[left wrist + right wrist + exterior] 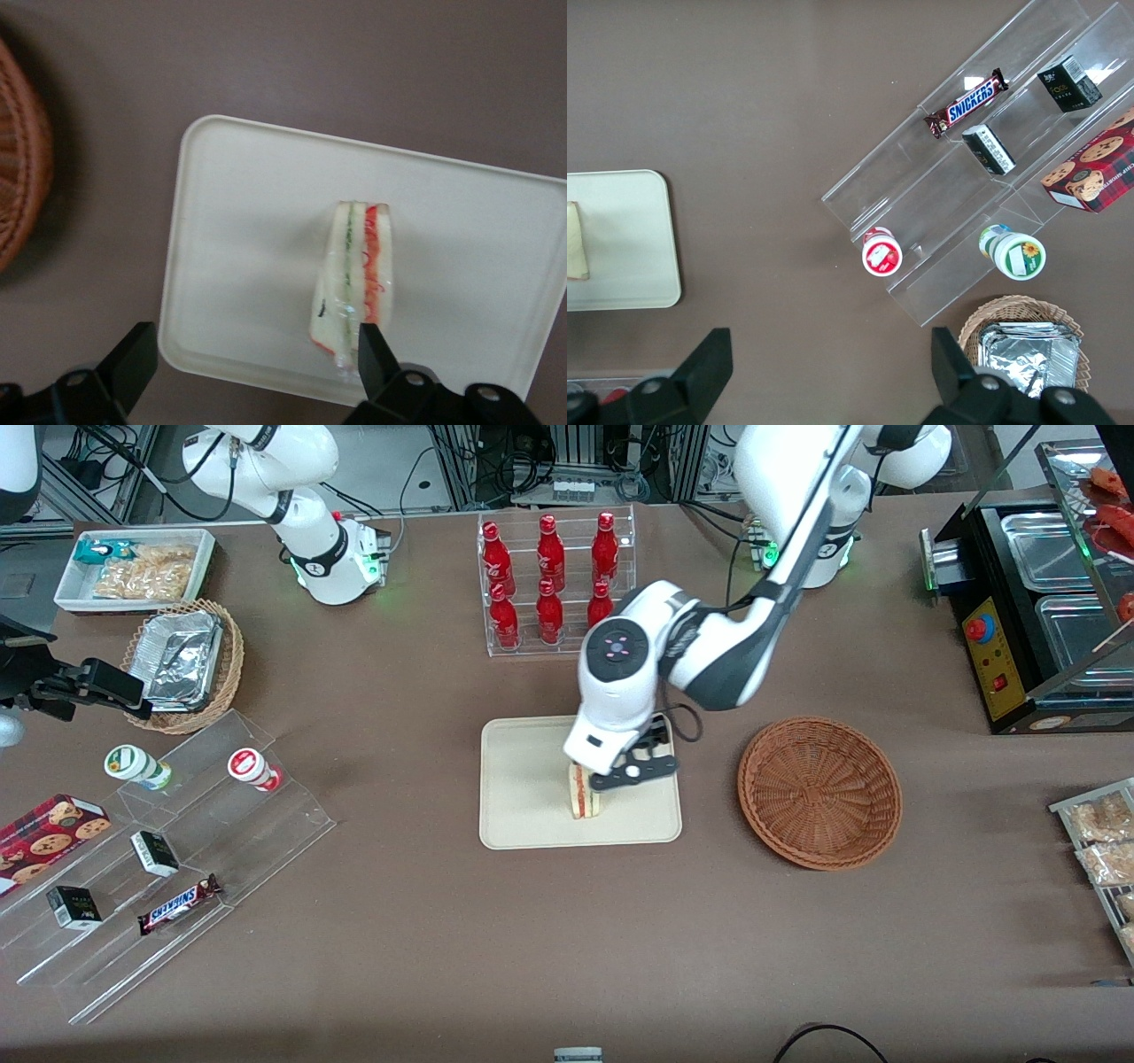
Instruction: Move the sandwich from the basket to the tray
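Observation:
The sandwich [583, 795] stands on its edge on the cream tray [523, 779], near the middle of the tray. Its red and green filling layers show in the left wrist view [356, 274], where the tray [248, 266] also shows. The reddish-brown basket [819, 793] sits empty beside the tray, toward the working arm's end; its rim shows in the left wrist view [22, 168]. My left gripper [611, 779] hangs just above the sandwich, open wide [254, 350] and holding nothing. One finger [372, 350] overlaps the sandwich's corner.
An acrylic rack of red bottles [554, 584] stands farther from the front camera than the tray. A tan basket of foil trays [186, 664], a white snack bin [137, 567] and stepped acrylic shelves [177, 850] lie toward the parked arm's end. A black warmer [1036, 602] stands at the working arm's end.

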Available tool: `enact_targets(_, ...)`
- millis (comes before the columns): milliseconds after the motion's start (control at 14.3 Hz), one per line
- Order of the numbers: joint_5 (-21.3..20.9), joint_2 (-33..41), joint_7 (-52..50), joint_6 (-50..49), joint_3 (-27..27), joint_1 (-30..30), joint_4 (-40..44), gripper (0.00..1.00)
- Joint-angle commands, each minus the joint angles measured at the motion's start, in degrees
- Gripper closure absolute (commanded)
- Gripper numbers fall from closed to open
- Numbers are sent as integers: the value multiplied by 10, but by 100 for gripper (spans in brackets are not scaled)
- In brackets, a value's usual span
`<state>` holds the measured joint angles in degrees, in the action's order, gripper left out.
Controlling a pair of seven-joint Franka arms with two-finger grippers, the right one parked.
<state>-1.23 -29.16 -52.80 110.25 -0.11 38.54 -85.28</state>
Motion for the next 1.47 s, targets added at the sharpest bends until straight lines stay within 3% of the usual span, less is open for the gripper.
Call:
enact_targets(0,3,31,5,-17,6,-21,-30,0)
enact_targets(140,1,59,13,-22,8,-48,-51,0)
enact_targets(700,14,189,263,-113,8,-193,-125,0)
enact_targets(1050,33,263,430,-194,-48,-346,-138,0)
enact_targets(1400,22,317,510,-223,-48,-384,-132,0)
